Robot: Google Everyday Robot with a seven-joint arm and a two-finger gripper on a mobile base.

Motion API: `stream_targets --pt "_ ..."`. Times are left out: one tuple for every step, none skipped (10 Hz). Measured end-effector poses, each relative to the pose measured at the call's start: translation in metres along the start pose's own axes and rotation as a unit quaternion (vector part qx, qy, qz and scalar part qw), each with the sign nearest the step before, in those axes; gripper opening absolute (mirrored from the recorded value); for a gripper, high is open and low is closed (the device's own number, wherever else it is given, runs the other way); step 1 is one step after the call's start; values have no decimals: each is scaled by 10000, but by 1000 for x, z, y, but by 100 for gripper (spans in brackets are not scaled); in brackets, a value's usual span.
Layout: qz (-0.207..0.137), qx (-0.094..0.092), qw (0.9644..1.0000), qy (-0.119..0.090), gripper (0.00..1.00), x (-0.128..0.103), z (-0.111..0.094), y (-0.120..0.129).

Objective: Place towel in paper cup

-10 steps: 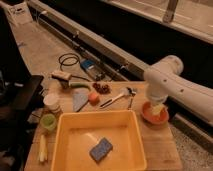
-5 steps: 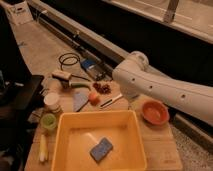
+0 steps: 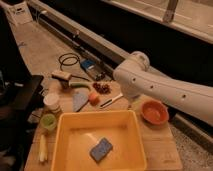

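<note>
The pale blue-grey towel [image 3: 78, 100] lies flat on the wooden table, just right of the white paper cup [image 3: 51, 102], which stands upright at the table's left. My white arm [image 3: 150, 85] reaches in from the right, with its elbow above the table's back. My gripper [image 3: 133, 103] is at the arm's lower end, mostly hidden under the arm. It is between a hammer [image 3: 112, 100] and an orange bowl [image 3: 154, 111], well to the right of the towel and apart from it.
A yellow tray [image 3: 95, 116] at the front holds a dark blue sponge [image 3: 101, 149]. A green cup [image 3: 48, 121] stands below the paper cup. An orange fruit [image 3: 93, 98], a red cluster [image 3: 102, 87], a brush [image 3: 62, 77] and a cable [image 3: 70, 60] lie at the back.
The arm swung left from above the orange bowl to the table's middle a second ago and has barely moved since. The towel and the cup have not moved.
</note>
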Motion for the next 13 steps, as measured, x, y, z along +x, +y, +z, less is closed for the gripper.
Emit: stream_targets --pt "-24 33 10000 63 65 2 -1 -1" --pt "-75 90 9999 108 65 1 -2 -10" --pt "-168 169 9996 130 65 -1 -2 -25" --pt "-273 209 9993 146 65 -1 0 -43" --pt "-379 287 9988 110 65 -6 1 -63" --pt "-565 391 9976 10 65 -19 3 -93" --pt "-757 471 9959 -152 65 -37 4 -120" --pt "-878 520 9944 -281 65 -49 5 -135" --pt "-997 590 9924 -414 65 -62 6 -149" --pt "-1210 712 9878 -679 65 -86 5 -168" --pt "-1369 788 9839 -841 65 -103 4 -178" --pt "-1510 862 9804 -932 65 -118 4 -184" --pt "-1659 935 9765 -1006 65 -138 3 -189"
